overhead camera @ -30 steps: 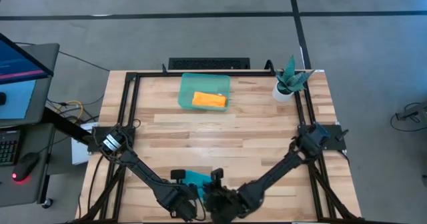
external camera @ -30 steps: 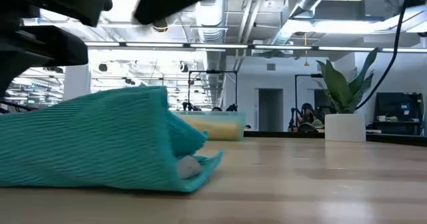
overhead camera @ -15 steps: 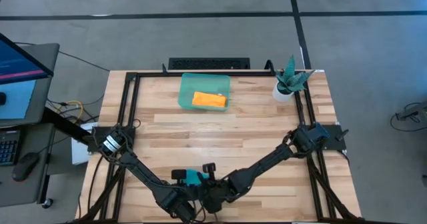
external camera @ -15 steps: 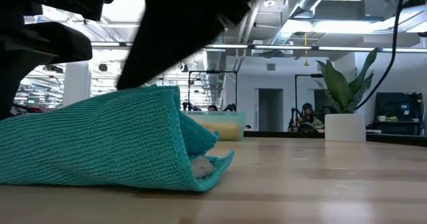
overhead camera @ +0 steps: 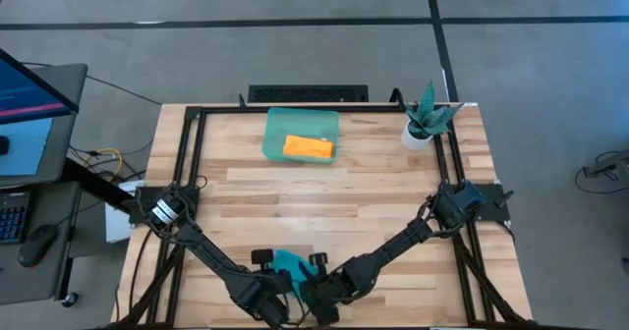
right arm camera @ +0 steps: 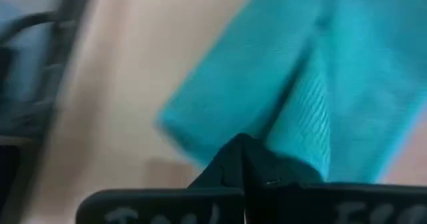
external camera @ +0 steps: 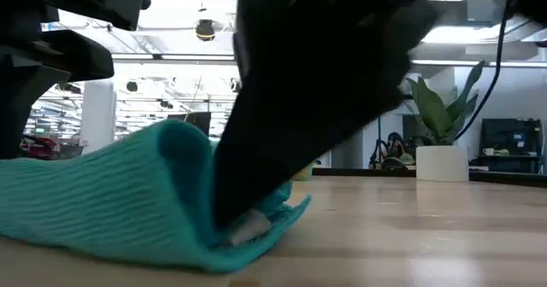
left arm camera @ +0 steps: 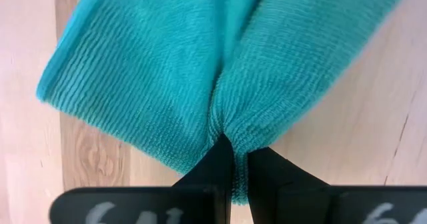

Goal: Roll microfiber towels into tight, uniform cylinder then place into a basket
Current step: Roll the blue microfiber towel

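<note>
Progress check: roughly half done, by your count of towels. Orange towel lies as a compact roll inside the basket, well apart from both grippers, on the far side of the table from them. You can log that one as finished.

Teal towel is not yet a cylinder. In the low view it sits as a loose, humped fold on the wood, with one edge tucked under and a pale tag showing at the open end. It lies right at both grippers, at the near table edge.

Left gripper: fingers pinched together on a bunched edge of the teal towel, cloth fanning out straight ahead of the tips.

Right gripper: fingers also nipped tight on a ridge of the same towel, just beside the left gripper; from above the two heads nearly meet over the cloth.

Remaining, as you should judge it: tighten the fold into an even roll, then carry it across to the basket, beside the orange roll. Potted plant stands clear of that path.
</note>
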